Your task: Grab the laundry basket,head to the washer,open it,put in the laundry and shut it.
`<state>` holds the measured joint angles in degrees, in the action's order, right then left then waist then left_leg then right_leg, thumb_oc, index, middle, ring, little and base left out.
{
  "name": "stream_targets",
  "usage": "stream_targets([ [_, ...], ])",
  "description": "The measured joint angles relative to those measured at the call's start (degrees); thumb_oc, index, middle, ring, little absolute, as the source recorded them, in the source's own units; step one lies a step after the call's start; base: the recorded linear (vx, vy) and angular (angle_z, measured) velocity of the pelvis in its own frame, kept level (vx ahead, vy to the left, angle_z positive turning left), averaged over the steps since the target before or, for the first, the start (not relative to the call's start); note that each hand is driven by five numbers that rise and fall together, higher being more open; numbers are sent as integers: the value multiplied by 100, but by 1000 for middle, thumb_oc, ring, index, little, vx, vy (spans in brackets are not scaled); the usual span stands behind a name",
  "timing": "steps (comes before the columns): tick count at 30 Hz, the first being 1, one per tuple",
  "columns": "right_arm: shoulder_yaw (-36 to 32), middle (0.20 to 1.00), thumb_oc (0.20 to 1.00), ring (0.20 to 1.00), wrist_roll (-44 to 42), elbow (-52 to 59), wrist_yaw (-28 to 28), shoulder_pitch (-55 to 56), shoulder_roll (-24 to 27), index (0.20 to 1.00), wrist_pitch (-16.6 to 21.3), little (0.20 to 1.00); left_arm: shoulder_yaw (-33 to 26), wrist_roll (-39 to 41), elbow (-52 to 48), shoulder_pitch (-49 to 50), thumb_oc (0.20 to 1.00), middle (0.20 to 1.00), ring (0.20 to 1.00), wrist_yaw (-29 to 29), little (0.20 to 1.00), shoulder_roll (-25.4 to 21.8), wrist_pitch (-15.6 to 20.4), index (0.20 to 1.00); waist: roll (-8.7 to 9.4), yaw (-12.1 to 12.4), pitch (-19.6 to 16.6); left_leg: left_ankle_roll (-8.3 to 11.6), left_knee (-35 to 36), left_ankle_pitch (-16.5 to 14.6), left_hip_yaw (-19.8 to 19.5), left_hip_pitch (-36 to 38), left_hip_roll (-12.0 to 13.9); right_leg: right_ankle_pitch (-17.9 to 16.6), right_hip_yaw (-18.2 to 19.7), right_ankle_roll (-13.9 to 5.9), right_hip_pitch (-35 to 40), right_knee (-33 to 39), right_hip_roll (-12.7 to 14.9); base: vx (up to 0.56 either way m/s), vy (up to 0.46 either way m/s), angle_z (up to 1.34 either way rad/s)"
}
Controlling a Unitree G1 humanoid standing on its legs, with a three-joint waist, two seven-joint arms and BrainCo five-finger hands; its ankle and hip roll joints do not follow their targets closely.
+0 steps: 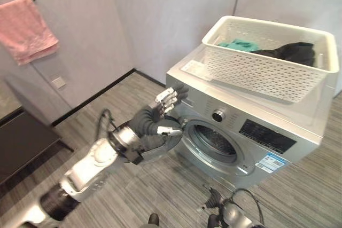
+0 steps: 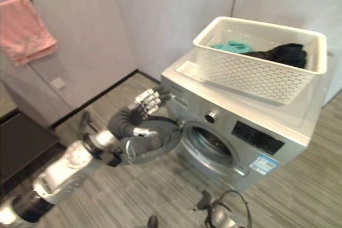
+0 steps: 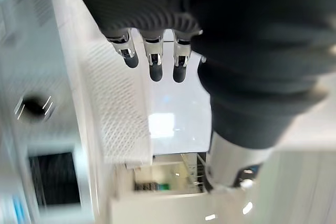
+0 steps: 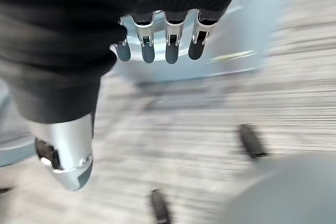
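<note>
silver-grey sheet metal formed the washer (image 1: 251,126), and its round door (image 1: 160,145) stood swung out to your left, hinged at the left edge of the opening. the drum mouth (image 1: 214,141) was exposed and faced you. the white perforated laundry basket (image 1: 267,57) sat on the washer's top, its long axis running along the top from left to right, holding a teal garment (image 1: 238,44) and a black garment (image 1: 291,52).

the left robot hand (image 1: 168,100) was raised at the washer's upper left front corner, just above the open door, fingers relaxed and gripping nothing. from it the basket lay up and to the right, near; the nearest rim was the left end. the right robot hand (image 4: 157,45) hung low near the floor, well apart from the basket, fingers loosely extended and empty.

you would judge the left arm the nearer for reaching the laundry. open room lay above the basket; the open door crowded the space under the left arm.
</note>
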<state>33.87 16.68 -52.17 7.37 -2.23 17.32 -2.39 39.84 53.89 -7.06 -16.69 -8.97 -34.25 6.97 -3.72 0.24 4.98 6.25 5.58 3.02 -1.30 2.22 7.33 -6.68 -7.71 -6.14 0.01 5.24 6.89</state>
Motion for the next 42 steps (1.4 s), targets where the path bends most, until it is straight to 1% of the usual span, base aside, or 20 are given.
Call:
stream_targets([
  [2, -34, 1000, 1000, 1000, 46, 20, -11, -38, 140, 1000, -28, 1000, 617, 488, 661, -51, 1000, 1000, 1000, -292, 1000, 53, -468, 1000, 5, -178, 0, -5, 7, -20, 58, 16, 11, -15, 85, 18, -34, 24, -7, 33, 19, -27],
  [3, 130, 1000, 1000, 1000, -13, 920, -303, -43, 509, 1000, -317, 1000, 1267, 690, 743, -141, 1000, 1000, 1000, -528, 1000, -278, -720, 1000, 9, -361, 8, 2, 11, -36, 108, 45, 21, -18, 130, 24, -45, 27, -25, 26, 29, -25],
  [4, 150, 1000, 1000, 1000, -11, 1433, -351, -56, 649, 1000, -272, 1000, 1487, 688, 745, -151, 1000, 1000, 1000, -631, 1000, -435, -839, 1000, 7, -419, 10, -2, 10, -40, 162, 51, 31, -24, 162, 22, -63, 27, -33, -3, 35, -35],
  [5, -176, 1000, 1000, 1000, -11, 1802, -317, -23, 764, 1000, 58, 1000, 1574, 475, 905, -17, 1000, 1000, 1000, -795, 1000, -485, -926, 1000, 59, -480, 9, 2, 10, -66, 291, 68, 50, -29, 285, 24, -135, 28, -59, 5, 38, -31],
  [8, -464, 1000, 1000, 1000, -15, 1099, -237, -117, 802, 1000, 174, 1000, 1584, -272, 1610, -46, 1000, 1000, 1000, -897, 1000, -499, -915, 1000, 46, -333, -49, 5, 10, -72, 332, 32, 62, -31, 308, 32, -178, 21, -74, -3, 33, -10],
  [10, -459, 1000, 1000, 1000, -21, -45, -237, -193, 630, 1000, 87, 1000, 1518, -1284, 2422, -152, 1000, 1000, 1000, -880, 1000, -372, -818, 1000, 84, -279, -40, 3, 10, -70, 309, -40, 58, -33, 278, 30, -230, 27, -67, -17, 41, 5],
  [11, -452, 1000, 1000, 1000, -26, -372, -244, -115, 545, 1000, -8, 1000, 1372, -2078, 2945, -142, 1000, 1000, 1000, -780, 1000, -126, -770, 1000, 99, -262, -31, 2, 9, -71, 306, -61, 52, -34, 268, 22, -246, 26, -59, -39, 47, 4],
  [12, -440, 1000, 1000, 1000, -28, -450, -252, -67, 508, 1000, -23, 1000, 1239, -2509, 3322, -116, 1000, 1000, 1000, -724, 1000, -2, -758, 1000, 106, -265, -24, 1, 9, -73, 304, -70, 46, -34, 264, 17, -255, 26, -53, -54, 49, 1],
  [13, -439, 1000, 1000, 1000, -44, -437, -255, -7, 474, 1000, -23, 1000, 983, -3555, 3966, -124, 1000, 1000, 1000, -572, 1000, 301, -671, 1000, 122, -282, -18, -2, 8, -71, 312, -135, 34, -39, 266, 15, -326, 26, -39, -79, 37, -2],
  [14, -439, 1000, 1000, 1000, -53, -417, -256, -17, 461, 1000, -23, 1000, 843, -3962, 4323, -160, 1000, 1000, 1000, -476, 1000, 480, -670, 1000, 145, -294, 2, -2, 7, -69, 323, -172, 25, -58, 274, 7, -372, 26, -34, -114, 30, -3],
  [15, -446, 1000, 1000, 1000, -64, -316, -254, -27, 451, 1000, -23, 1000, 794, -4937, 4831, -291, 1000, 1000, 1000, -280, 1000, 630, -578, 1000, 199, -366, 33, 30, 6, -44, 322, -242, 22, -96, 277, 20, -444, 24, -35, -136, 18, -2],
  [17, -439, 1000, 1000, 1000, -62, -171, -240, -107, 434, 1000, -17, 1000, 782, -6118, 5711, -610, 1000, 1000, 1000, 142, 1000, 861, -553, 1000, 272, -394, 117, 38, 1, -27, 336, -318, 25, -135, 296, 35, -532, -8, -46, -127, 13, -5],
  [18, -441, 1000, 1000, 1000, -63, -157, -230, -307, 389, 1000, -10, 1000, 758, -6839, 6581, -998, 1000, 1000, 1000, 461, 1000, 1055, -598, 1000, 336, -402, 219, 30, -17, -4, 341, -418, 25, -172, 314, 46, -642, -20, -49, -129, 12, -10],
  [19, -441, 1000, 1000, 1000, -62, -142, -203, -365, 366, 1000, -5, 1000, 746, -7127, 6742, -1092, 1000, 1000, 1000, 628, 1000, 1020, -620, 1000, 387, -444, 281, 52, -17, 16, 370, -452, 28, -205, 351, 42, -702, -20, -57, -169, 13, -31],
  [20, -340, 1000, 1000, 1000, -59, -56, -112, -527, 373, 1000, 6, 1000, 436, -7620, 7332, -1327, 1000, 1000, 1000, 953, 1000, 1054, -606, 1000, 485, -406, 384, 50, -17, 16, 494, -502, 43, -277, 483, 59, -832, -21, -83, -92, 2, -33],
  [23, -216, 1000, 1000, 1000, -16, 179, -91, -651, 435, 1000, 48, 1000, 288, -8197, 7852, -1737, 1000, 1000, 1000, 1281, 1000, 808, -834, 1000, 629, -410, 591, 55, -18, 23, 601, -542, 57, -332, 588, 78, -940, -22, -114, -61, -4, -25],
  [26, -102, 1000, 1000, 1000, 2, 177, -92, -617, 526, 1000, 112, 1000, -264, -8369, 7960, -2128, 1000, 1000, 1000, 1540, 1000, 346, -911, 1000, 751, -416, 722, 60, -17, 21, 679, -558, 66, -348, 677, 77, -1009, -22, -138, -69, -7, -13],
  [29, -29, 1000, 1000, 1000, 120, -202, -60, -603, 490, 1000, 147, 1000, -375, -8299, 7999, -2742, 1000, 1000, 1000, 1842, 1000, -4, -1041, 1000, 868, -400, 906, 63, -18, 23, 674, -582, 69, -361, 667, 76, -1015, -22, -137, -55, -8, 2],
  [36, 32, 1000, 1000, 1000, 210, -1273, 4, -663, 181, 1000, 113, 1000, -379, -8069, 7774, -3056, 1000, 1000, 1000, 2501, 1000, 123, -1166, 1000, 909, -380, 1160, 65, -19, 25, 615, -622, 61, -343, 584, 53, -1016, -23, -114, -23, -2, 4],
  [42, -368, 1000, 1000, 1000, -239, -1822, 4, -703, 39, 1000, 97, 1000, -1249, -6914, 7850, -2999, 1000, 1000, 1000, 2626, 1000, 324, -1079, 1000, 927, -403, 1205, 63, -19, 22, 655, -556, 58, -344, 608, 53, -973, -24, -114, 11, 16, -2],
])
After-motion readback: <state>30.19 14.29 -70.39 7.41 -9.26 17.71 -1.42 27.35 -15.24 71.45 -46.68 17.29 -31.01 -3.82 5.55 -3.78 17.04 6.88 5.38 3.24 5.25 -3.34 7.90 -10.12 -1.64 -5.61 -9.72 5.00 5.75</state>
